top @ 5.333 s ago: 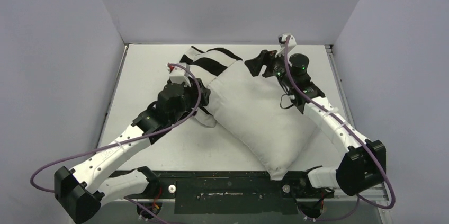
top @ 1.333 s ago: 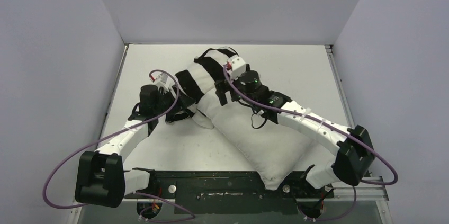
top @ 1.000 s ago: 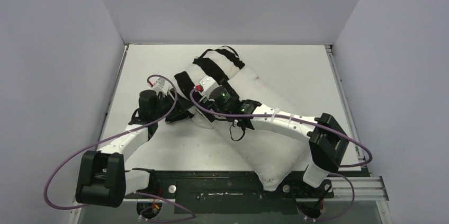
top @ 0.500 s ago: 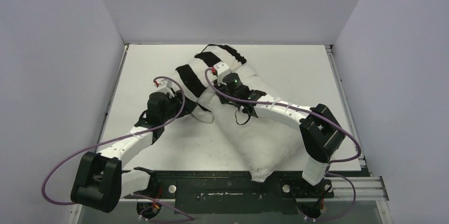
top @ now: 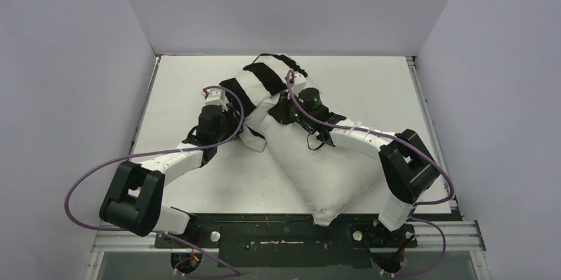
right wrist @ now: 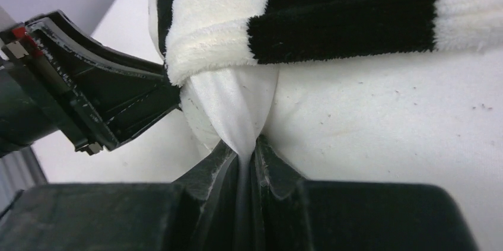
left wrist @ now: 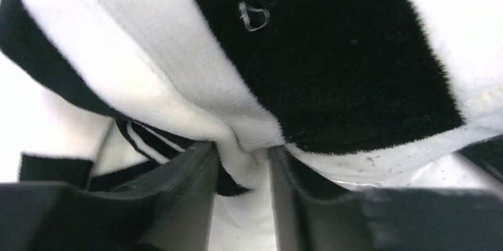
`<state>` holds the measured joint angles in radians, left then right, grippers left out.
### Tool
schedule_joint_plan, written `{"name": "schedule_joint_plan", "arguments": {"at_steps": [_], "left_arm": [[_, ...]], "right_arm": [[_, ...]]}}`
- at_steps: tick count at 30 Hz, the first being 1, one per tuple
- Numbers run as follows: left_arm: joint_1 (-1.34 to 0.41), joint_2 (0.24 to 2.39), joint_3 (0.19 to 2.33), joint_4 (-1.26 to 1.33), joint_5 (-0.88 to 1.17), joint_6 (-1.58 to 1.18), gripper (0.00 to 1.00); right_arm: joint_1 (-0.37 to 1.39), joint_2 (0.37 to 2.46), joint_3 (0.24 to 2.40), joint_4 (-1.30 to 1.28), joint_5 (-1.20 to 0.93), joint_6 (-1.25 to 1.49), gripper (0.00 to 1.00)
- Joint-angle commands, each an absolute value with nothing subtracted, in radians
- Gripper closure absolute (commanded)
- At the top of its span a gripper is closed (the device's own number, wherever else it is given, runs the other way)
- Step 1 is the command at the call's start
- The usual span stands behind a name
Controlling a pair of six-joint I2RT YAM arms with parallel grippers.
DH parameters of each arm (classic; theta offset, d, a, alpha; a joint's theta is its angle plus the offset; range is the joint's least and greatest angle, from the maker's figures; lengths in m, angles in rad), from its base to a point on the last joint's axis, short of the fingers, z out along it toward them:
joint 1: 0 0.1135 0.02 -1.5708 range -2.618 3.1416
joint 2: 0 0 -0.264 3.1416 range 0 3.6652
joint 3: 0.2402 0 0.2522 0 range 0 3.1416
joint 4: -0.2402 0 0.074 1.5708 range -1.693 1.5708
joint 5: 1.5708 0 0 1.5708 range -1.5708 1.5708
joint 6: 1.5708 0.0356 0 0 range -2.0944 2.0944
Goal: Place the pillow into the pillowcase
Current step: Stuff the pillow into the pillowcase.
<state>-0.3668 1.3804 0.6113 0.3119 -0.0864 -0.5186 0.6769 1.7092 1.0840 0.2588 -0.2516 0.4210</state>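
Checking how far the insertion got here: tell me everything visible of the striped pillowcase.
The pillowcase is a soft, plush-looking sleeve with broad black and white stripes. Wrinkled and bulging, it covers only the far end of the pillow, toward the table's far edge. The left fingers pinch a bunched fold of its hem; a small clear plastic loop sits on a black stripe. The right fingers clamp smooth white cloth just below its hem, apparently the pillow's.
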Motion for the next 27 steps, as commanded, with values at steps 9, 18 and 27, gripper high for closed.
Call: {"name": "schedule_joint_plan", "arguments": {"at_steps": [9, 18, 27], "left_arm": [[-0.436, 1.198, 0.733, 0.188, -0.118, -0.46, 1.0], [-0.676, 1.106, 0.64, 0.242, -0.039, -0.588, 1.0], [-0.684, 1.109, 0.696, 0.209, -0.027, -0.587, 1.0]], "right_arm": [[0.634, 1.703, 1.077, 0.709, -0.187, 0.767, 1.0], [0.704, 1.747, 1.135, 0.692, 0.24, 0.79, 1.0], [0.762, 1.762, 1.073, 0.735, 0.341, 0.829, 1.0]]}}
